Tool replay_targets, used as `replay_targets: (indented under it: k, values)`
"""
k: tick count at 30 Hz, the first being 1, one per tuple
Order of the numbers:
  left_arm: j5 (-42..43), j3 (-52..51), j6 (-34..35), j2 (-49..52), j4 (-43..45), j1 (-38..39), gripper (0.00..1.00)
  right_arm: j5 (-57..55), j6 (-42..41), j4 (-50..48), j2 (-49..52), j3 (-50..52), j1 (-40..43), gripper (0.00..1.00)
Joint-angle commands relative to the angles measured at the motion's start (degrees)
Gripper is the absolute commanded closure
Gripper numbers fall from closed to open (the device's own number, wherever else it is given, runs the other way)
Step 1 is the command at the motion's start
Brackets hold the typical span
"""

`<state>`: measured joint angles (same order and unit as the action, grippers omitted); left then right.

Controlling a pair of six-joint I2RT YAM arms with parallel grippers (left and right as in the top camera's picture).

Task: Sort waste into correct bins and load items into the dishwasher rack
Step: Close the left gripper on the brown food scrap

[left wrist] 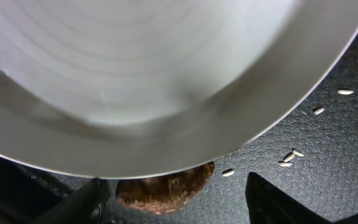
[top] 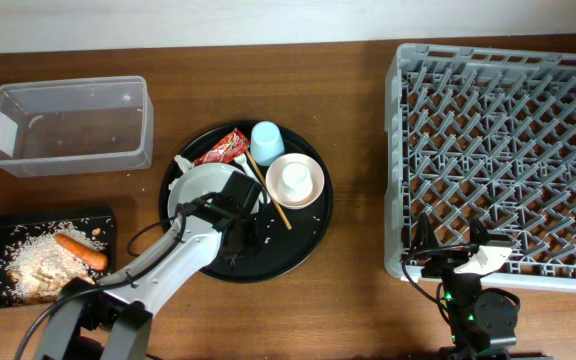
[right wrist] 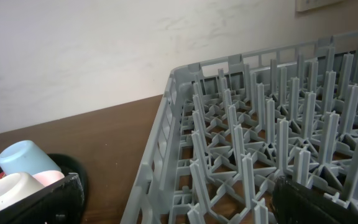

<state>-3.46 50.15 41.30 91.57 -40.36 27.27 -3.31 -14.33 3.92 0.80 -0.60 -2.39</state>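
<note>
Chopsticks (top: 273, 203) lie diagonally across the round tray (top: 303, 243).

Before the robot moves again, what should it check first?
1. Is the left tool open? Ok, fingers wide apart.
2. Is the right tool open? Ok.
3. Does the rack have room? Ok, nothing is in it.
4. Is waste off the round tray? Not ok: the wrapper lies on it, and so does a brown scrap partly hidden by the plate.
5. Is the plate clean? Cannot tell: the left arm hides part of it from above.
</note>
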Motion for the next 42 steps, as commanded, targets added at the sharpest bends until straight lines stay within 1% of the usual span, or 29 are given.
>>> replay_targets:
  k: [1, 25, 26, 27, 41, 42]
  values:
    - [-1.0, -0.5, 0.9, 0.4, 0.3, 0.1, 0.31, 0.1, 0.6, 0.5, -0.4, 0.3, 0.2, 0.01]
    - [-1.7, -2.4, 0.9, 0.4, 2.5, 0.1, 0.32, 0.1, 0.6, 0.5, -0.4, 0.3, 0.2, 0.01]
    - [-1.7, -2.4, 0.9, 0.4, 2.4, 0.1, 0.33, 0.1, 0.6, 0.5, -0.4, 0.3, 0.2, 0.02]
    - [-1.7, -2.5, 0.9, 0.4, 2.4, 0.1, 0.37, 0.1, 0.6, 0.5, -0.4, 0.3, 0.2, 0.01]
    - [-2.4, -4.4, 0.9, 0.4, 4.8, 0.1, 0.39, 0.1, 0.6, 0.5, -0.4, 0.3, 0.2, 0.01]
    - [-2.4, -4.4, 0.9, 0.4, 4.9, 0.1, 0.42, 0.1, 0.6, 0.5, -0.4, 0.3, 0.2, 0.01]
